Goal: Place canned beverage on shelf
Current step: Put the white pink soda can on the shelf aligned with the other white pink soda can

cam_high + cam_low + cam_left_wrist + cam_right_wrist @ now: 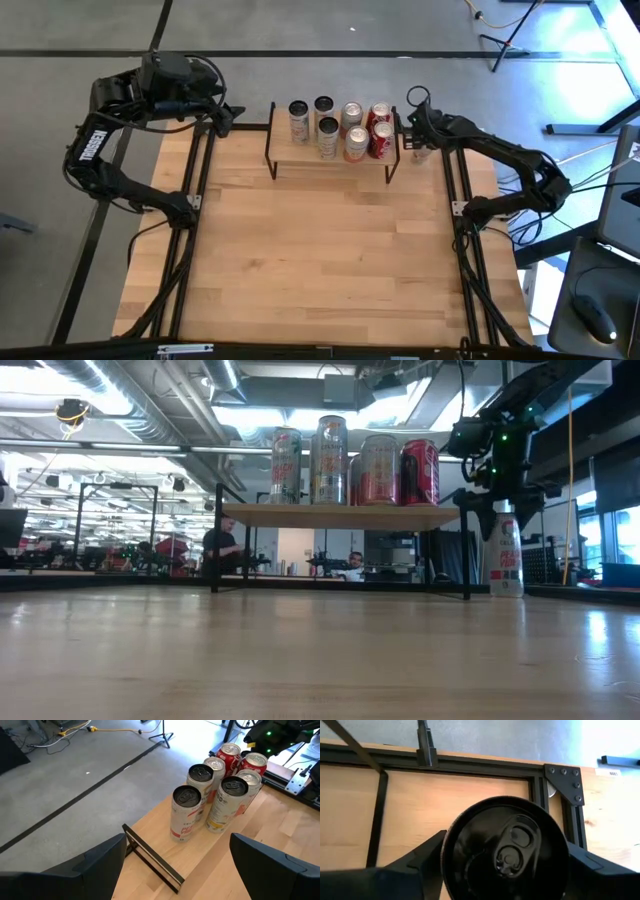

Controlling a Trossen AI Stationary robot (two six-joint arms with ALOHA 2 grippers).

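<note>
Jaws, right: the right gripper [505,870] held its jaws closed around a slim can [505,852], one dark finger on each side of the black lid with its pull tab, seen from straight above.
Jaws, left: the left gripper [175,865] had its jaws spread wide and held nothing, its two dark fingers [95,860] framing the near end of the shelf.
Held can: white with red lettering, upright, its base on the desk [300,650] in the low view, just beside the shelf's right-hand legs and under the right gripper [497,500].
Can's place from above: at the desk's far right corner, just outside the right end of the shelf, mostly covered by the right gripper [420,135].
Shelf: a low riser [300,165] with a light wooden top and thin black legs, standing at the far middle of the desk.
Cans on shelf: seven cans [340,128] stood upright in a tight cluster on the shelf's right half, slim pale ones to the left and red ones to the right.
Left arm: raised over the desk's far left corner, left gripper [222,115] well apart from the shelf's left end.
Room behind: two people [222,545] showed beneath the shelf top, far off.
</note>
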